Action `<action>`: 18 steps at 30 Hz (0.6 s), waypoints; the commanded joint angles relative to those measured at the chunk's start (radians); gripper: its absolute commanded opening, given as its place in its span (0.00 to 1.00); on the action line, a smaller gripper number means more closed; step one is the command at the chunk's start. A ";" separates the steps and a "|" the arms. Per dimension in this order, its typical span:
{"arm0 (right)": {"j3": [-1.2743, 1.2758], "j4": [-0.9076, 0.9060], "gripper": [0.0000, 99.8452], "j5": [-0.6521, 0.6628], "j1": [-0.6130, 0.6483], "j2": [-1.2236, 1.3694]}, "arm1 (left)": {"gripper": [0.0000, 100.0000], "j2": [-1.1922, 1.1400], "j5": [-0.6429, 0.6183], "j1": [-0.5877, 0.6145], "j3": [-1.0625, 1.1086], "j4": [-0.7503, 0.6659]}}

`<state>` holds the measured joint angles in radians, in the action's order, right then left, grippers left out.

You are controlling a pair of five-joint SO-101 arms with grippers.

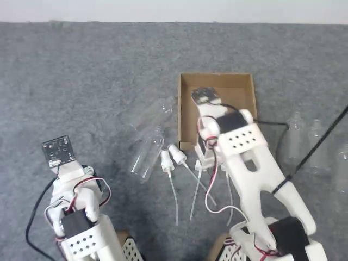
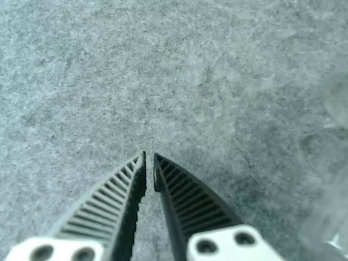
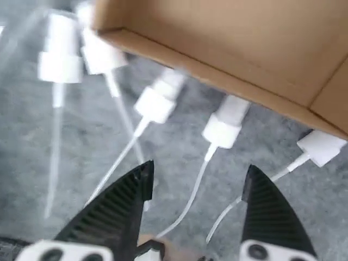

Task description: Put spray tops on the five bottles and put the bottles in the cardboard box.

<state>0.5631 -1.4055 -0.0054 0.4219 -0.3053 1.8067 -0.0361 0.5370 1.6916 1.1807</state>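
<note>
Five spray tops (image 3: 223, 128) lie on the grey tabletop (image 1: 81, 81) just below the cardboard box (image 1: 242, 109), mid-frame in the high view. The right pincer (image 3: 200, 168) hangs over them, jaws wide. The left pincer (image 2: 150, 156), at lower left, is closed on nothing. The tops look light, with bendy tubes, so the stiff white collar is probably the best grip.

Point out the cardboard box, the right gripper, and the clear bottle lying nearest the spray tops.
cardboard box (image 1: 239, 103), high view, its bare floor.
right gripper (image 3: 201, 166), right wrist view, midway between its fingertips.
clear bottle (image 1: 148, 155), high view, middle of its body.
</note>
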 commanded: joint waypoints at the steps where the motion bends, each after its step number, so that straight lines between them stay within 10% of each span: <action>1: 0.080 0.147 0.23 0.017 -0.042 -0.064 | 0.02 0.015 0.003 0.000 -0.007 -0.023; 18: 0.345 0.469 0.16 0.009 -0.045 -0.062 | 0.02 0.015 0.003 0.000 -0.007 -0.023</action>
<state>0.9053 -0.9528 -0.0038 0.3851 -0.3053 1.8067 -0.0361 0.5370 1.6916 1.1807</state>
